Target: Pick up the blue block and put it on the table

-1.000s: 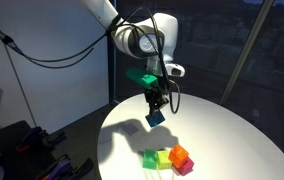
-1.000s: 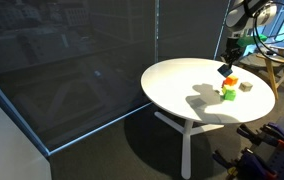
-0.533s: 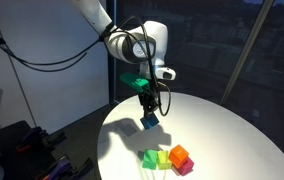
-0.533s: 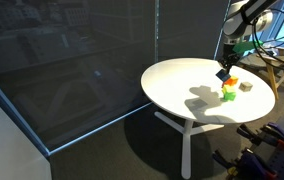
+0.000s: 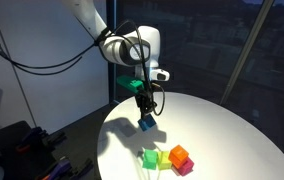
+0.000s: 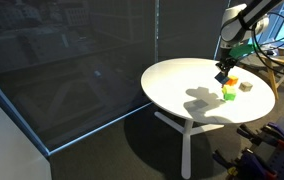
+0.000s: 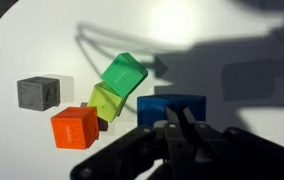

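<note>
Counted in the wrist view: one blue block [image 7: 172,104], one green cube [image 7: 124,72], one lime cube [image 7: 104,100], one orange cube [image 7: 75,127], one grey cube [image 7: 39,92]. Under them all, one white table [image 7: 42,40]. In an exterior view, also one pink cube [image 5: 185,167], touching the orange one. One pincer [image 7: 177,120].

Blue block right at the pincer's tips: just beyond them in the wrist view, directly beneath them in both exterior views. Pincer closed down almost fully, nipping the block between its fingertips. Block over the table, toward the rim, near the huddle of green, lime, orange and pink but apart from it. Grey cube off to one side of that huddle, not touching it. Lifted clear of the tabletop.

No long axis to name: a cube, sides alike. Seems tilted in an exterior view, one corner lowest. In the wrist view, top edge about level, one broad face toward the camera.
</note>
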